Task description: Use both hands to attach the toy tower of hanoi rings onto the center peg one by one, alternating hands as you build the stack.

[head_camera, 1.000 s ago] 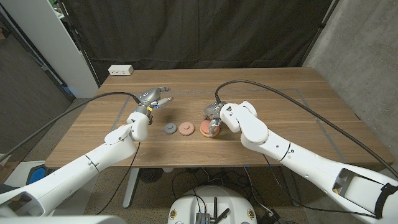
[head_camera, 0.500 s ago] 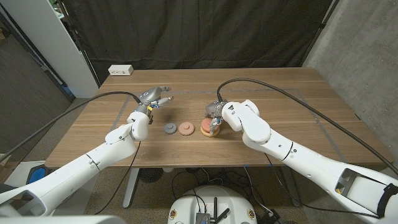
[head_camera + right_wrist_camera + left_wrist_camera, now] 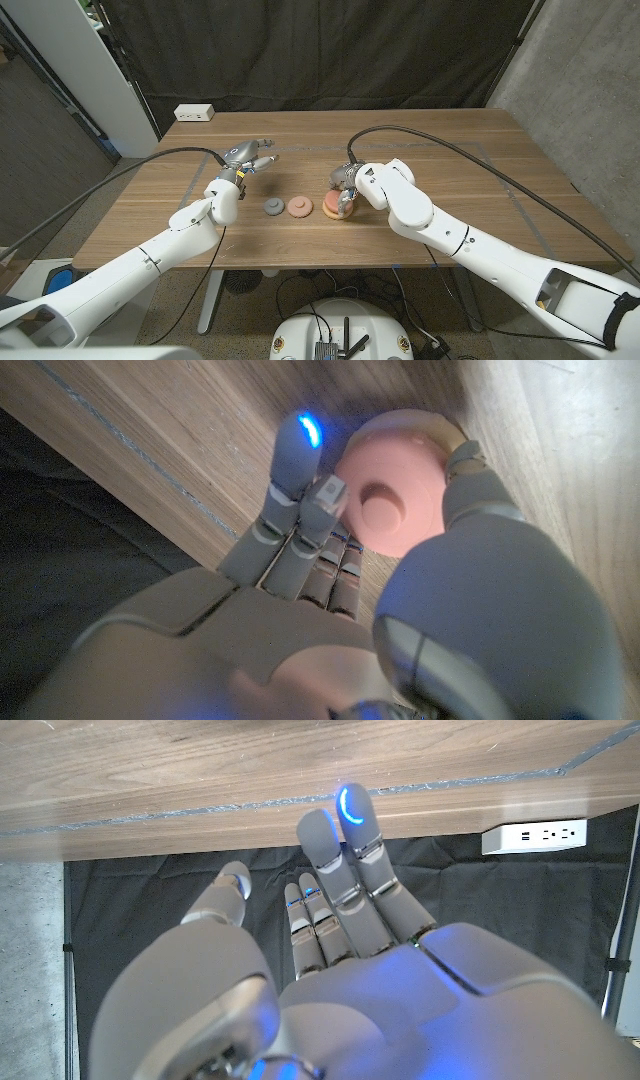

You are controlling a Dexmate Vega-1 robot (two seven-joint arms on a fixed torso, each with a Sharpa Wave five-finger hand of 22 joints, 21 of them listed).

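Rings, grey (image 3: 272, 209) and pink (image 3: 298, 207), lie between empty spread left robot hand (image 3: 248, 157) and right robot hand (image 3: 343, 193) clasping pink stack (image 3: 331, 207)

Left arm reaching from the near left corner toward the middle of the table, left hand (image 3: 250, 158) raised at its end, fingers (image 3: 340, 870) straight, close together and pointing far-right, thumb apart, nothing held. Right arm coming in from the near right corner, bent at the elbow and angled back toward the centre. Right hand (image 3: 343, 190) lowered at the table's middle, fingers (image 3: 300, 510) and thumb closed around a pink ring (image 3: 392, 485).
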